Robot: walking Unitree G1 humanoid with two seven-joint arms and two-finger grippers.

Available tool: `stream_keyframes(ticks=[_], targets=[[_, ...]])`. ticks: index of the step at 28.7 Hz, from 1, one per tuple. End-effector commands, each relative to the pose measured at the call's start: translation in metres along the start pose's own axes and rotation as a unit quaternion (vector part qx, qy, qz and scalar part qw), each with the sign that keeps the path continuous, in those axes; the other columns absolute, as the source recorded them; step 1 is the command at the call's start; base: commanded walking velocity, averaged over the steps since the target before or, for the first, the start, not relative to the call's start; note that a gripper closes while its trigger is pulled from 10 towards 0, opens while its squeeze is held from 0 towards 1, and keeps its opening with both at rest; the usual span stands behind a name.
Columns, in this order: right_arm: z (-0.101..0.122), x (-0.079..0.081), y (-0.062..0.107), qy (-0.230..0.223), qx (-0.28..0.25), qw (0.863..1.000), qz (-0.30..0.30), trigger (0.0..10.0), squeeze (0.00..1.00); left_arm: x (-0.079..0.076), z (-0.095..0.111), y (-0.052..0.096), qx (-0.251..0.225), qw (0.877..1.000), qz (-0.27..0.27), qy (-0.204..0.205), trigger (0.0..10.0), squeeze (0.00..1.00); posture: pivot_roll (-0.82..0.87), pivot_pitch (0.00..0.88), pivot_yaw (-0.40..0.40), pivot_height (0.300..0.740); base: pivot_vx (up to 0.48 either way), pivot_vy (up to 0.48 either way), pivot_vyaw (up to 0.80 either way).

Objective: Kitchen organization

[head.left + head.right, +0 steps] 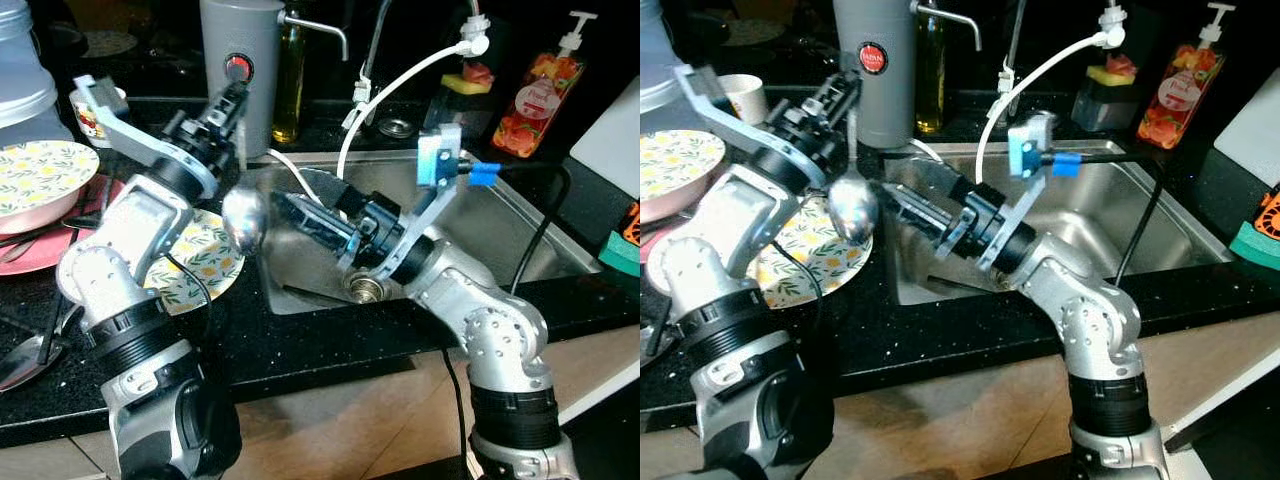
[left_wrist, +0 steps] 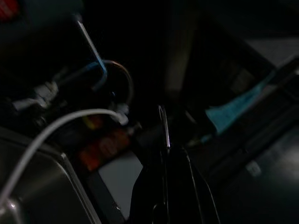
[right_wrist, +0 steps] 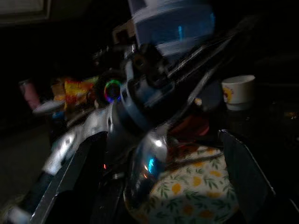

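Note:
A metal spoon (image 1: 244, 222) hangs bowl-down over the black counter, between a flowered plate (image 1: 205, 262) and the sink's left rim. My left gripper (image 1: 232, 104) is shut on the top of its handle, in front of the grey jug. The left wrist view shows the thin handle (image 2: 164, 127) edge-on between the shut fingers. My right gripper (image 1: 298, 214) reaches leftward from above the sink and stands open, tips just right of the spoon bowl. In the right wrist view the spoon bowl (image 3: 145, 169) lies between the spread fingers (image 3: 243, 170), above the flowered plate (image 3: 196, 193).
The steel sink (image 1: 520, 235) lies to the right, with a tap and white hose (image 1: 400, 80) behind it. A grey jug (image 1: 240, 50), oil bottle (image 1: 290, 80) and soap dispenser (image 1: 540, 95) line the back. A flowered bowl (image 1: 40, 175), red plate (image 1: 30, 252) and cup (image 1: 92, 112) sit at left.

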State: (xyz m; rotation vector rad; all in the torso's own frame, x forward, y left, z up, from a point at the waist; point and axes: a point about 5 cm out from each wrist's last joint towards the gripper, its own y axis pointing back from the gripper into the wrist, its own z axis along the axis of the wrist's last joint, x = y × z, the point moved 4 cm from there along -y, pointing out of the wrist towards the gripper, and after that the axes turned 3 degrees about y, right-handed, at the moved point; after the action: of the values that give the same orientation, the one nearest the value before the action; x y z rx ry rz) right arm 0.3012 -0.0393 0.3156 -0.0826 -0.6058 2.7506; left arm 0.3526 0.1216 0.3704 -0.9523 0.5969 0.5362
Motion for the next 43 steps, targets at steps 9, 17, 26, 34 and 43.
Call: stream_keyframes(ticks=[9,17,26,34,43], targets=[[-0.003,0.000,0.001,0.041,0.029,0.999,0.009,10.0,1.00,-0.015,-0.017,-0.003,0.063,0.997,-0.050,0.003,0.0,0.00,-0.02,0.110,-0.054,0.740,0.000,0.000,0.00],[-0.012,0.001,0.000,0.037,0.057,0.998,0.016,10.0,0.00,-0.022,-0.022,-0.002,0.085,0.993,-0.078,-0.002,0.0,0.00,-0.02,0.111,-0.054,0.740,0.000,0.000,0.00],[-0.020,0.015,-0.002,0.011,0.065,0.996,0.054,10.0,0.00,-0.024,-0.027,-0.001,0.094,0.992,-0.086,-0.006,0.0,0.00,-0.02,0.112,-0.059,0.740,0.000,0.000,0.00],[-0.019,0.019,-0.003,-0.005,0.052,0.997,0.063,0.0,0.00,-0.024,-0.029,0.001,0.099,0.991,-0.094,-0.007,0.0,0.00,-0.02,0.104,-0.060,0.740,0.000,0.000,0.00],[-0.016,0.021,-0.002,-0.008,0.044,0.997,0.066,0.0,0.00,-0.025,-0.029,0.002,0.092,0.991,-0.100,0.005,0.0,0.00,-0.02,0.092,-0.059,0.740,0.000,0.000,0.00]])
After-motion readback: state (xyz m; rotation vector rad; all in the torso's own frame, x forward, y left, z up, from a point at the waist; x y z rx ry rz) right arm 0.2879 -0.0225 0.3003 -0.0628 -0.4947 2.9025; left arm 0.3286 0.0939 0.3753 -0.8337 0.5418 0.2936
